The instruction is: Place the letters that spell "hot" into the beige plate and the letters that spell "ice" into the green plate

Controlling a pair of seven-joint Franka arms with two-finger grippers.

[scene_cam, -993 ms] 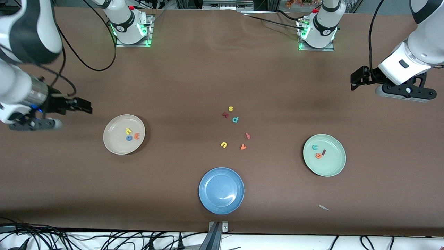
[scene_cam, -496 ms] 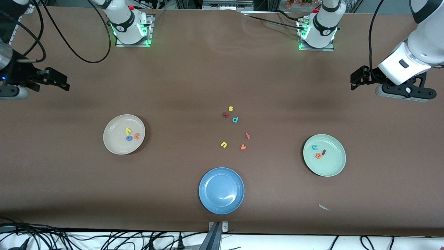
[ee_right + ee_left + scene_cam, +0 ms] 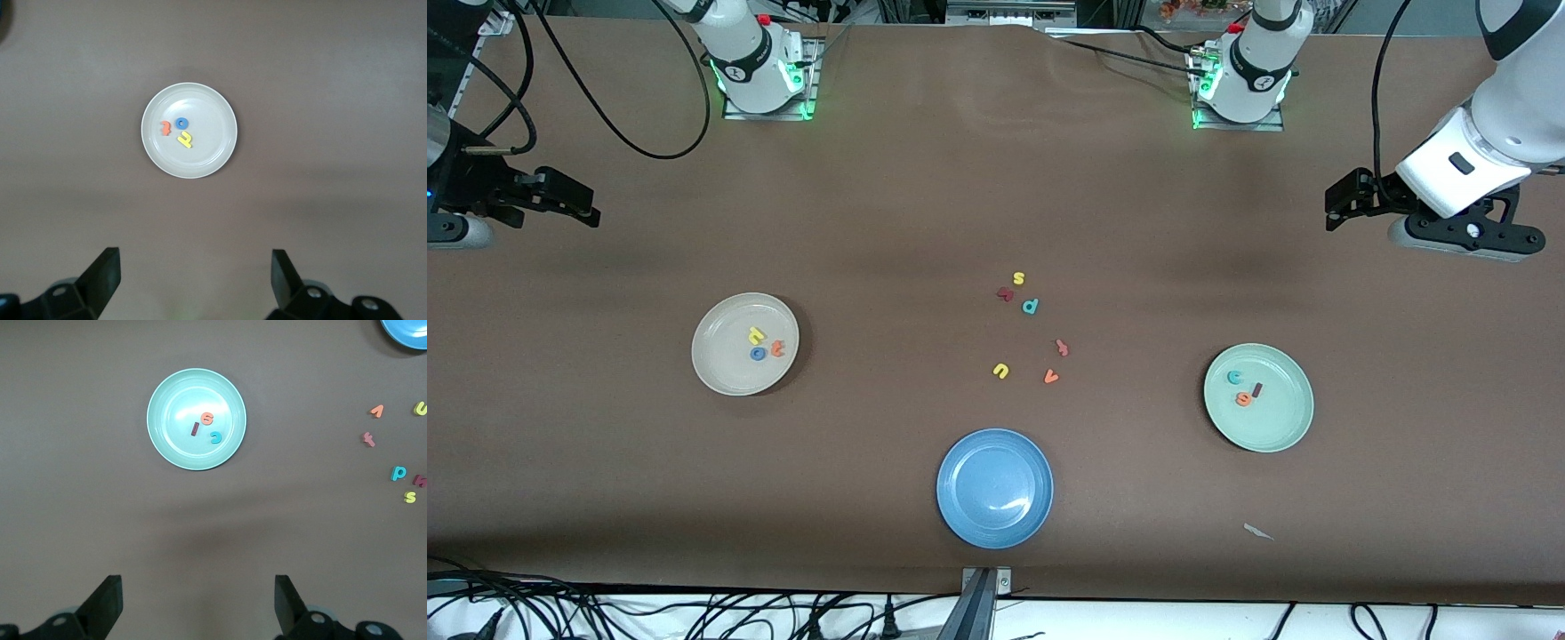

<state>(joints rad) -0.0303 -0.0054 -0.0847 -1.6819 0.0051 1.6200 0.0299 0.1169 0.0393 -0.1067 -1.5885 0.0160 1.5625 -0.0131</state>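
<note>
The beige plate [image 3: 720,373] holds the yellow h [image 3: 757,335], blue o [image 3: 758,353] and orange t [image 3: 778,348]; in the right wrist view the same plate [image 3: 207,157] and its letters lie below the camera. The green plate [image 3: 1280,422] carries the teal c [image 3: 1234,377], dark red i [image 3: 1256,388] and orange e [image 3: 1243,399], and it shows again in the left wrist view [image 3: 173,440]. My right gripper [image 3: 587,206] hangs open and empty over bare table at the right arm's end. My left gripper [image 3: 1334,206] waits open and empty over the left arm's end.
A blue plate [image 3: 994,487] lies near the table's front edge, midway between the arms. Several loose letters sit mid-table, among them a yellow s [image 3: 1019,278], teal p [image 3: 1030,307], yellow u [image 3: 1000,371] and orange v [image 3: 1051,377]. A paper scrap [image 3: 1258,532] lies near the green plate.
My right arm has pulled up and away from beside the beige plate toward its end of the table. The left arm and all letters stayed put.
</note>
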